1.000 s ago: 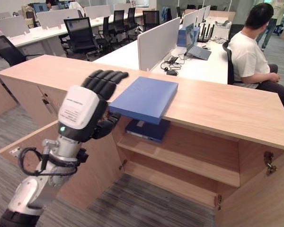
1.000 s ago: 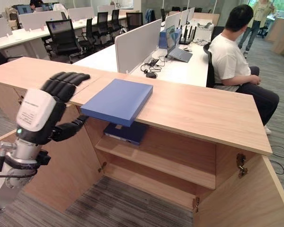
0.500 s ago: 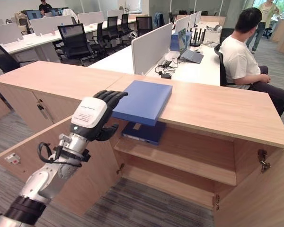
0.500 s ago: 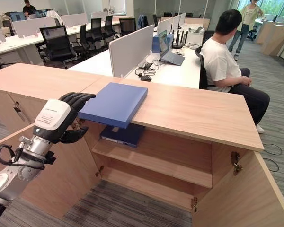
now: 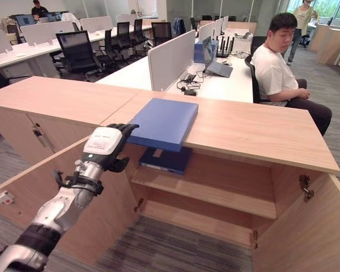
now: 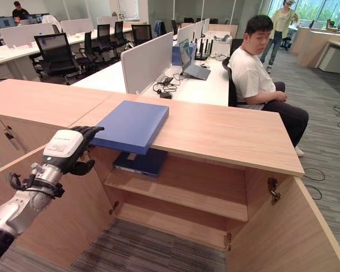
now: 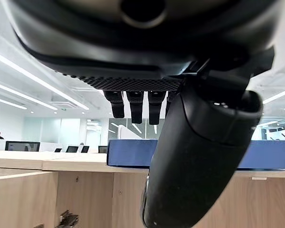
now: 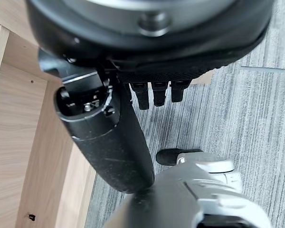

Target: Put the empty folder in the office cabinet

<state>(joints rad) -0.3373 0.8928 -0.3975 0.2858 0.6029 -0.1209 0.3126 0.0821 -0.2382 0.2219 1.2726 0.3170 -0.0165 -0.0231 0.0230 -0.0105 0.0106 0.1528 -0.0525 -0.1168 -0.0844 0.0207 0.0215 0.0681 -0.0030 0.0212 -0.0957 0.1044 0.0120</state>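
The blue folder point(image 5: 163, 123) lies flat on the wooden counter point(image 5: 255, 133) at the centre of the frame, its near end jutting out past the counter's front edge above the open office cabinet point(image 5: 207, 190). Its long axis runs from that overhanging end back toward the desks behind. The left robot hand point(image 5: 106, 147) sits at centre left, just beside the folder's near left corner, so the folder lies ahead of it and to the right. Its fingers point(image 7: 135, 104) reach forward, relaxed and fairly straight, toward the folder's edge, with the thumb below; it has hold of nothing, and I can't tell whether the fingertips touch. The right robot hand point(image 8: 154, 92) hangs over the carpet, loosely open and empty, so the left is clearly nearer. Another dark blue folder point(image 5: 165, 160) already rests on the cabinet's upper shelf point(image 5: 215, 190).
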